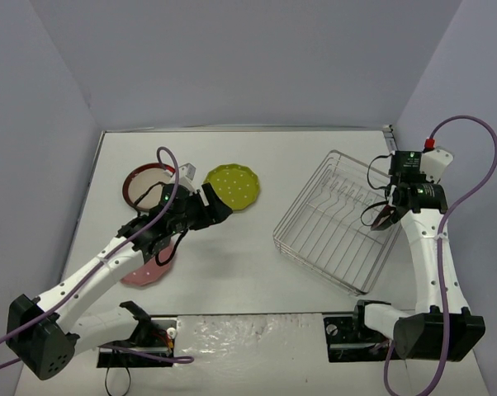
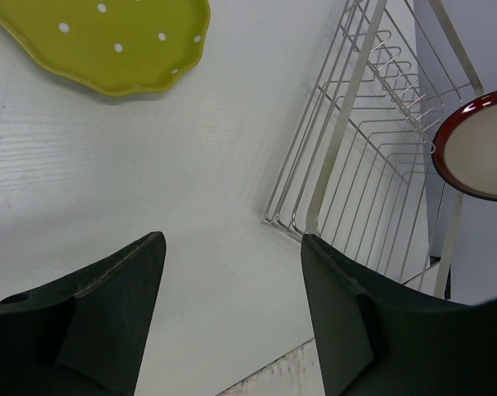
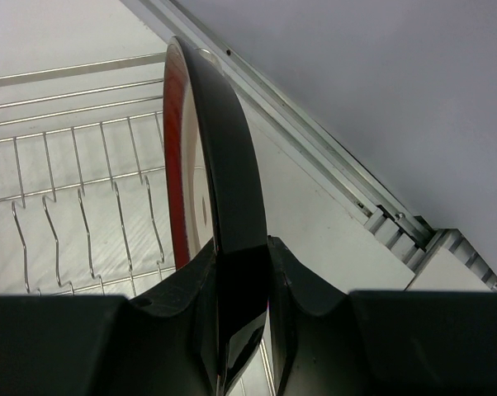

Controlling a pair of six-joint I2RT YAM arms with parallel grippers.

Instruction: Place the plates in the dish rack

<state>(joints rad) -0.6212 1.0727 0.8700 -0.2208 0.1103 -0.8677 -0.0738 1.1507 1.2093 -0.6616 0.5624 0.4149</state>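
the silver wire dish rack sat on the right, turned at an angle, its prongs upright; one dark-red-rimmed plate with a beige centre lay flat at the far left, the yellow-green dotted plate near it to the right; the pink plate lay closer in, partly hidden; the other red-rimmed plate stood on edge at the rack's right side, pinched in the right gripper

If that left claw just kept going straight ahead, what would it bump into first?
Probably the bare table, just before the dish rack's corner; depth is hard to judge.
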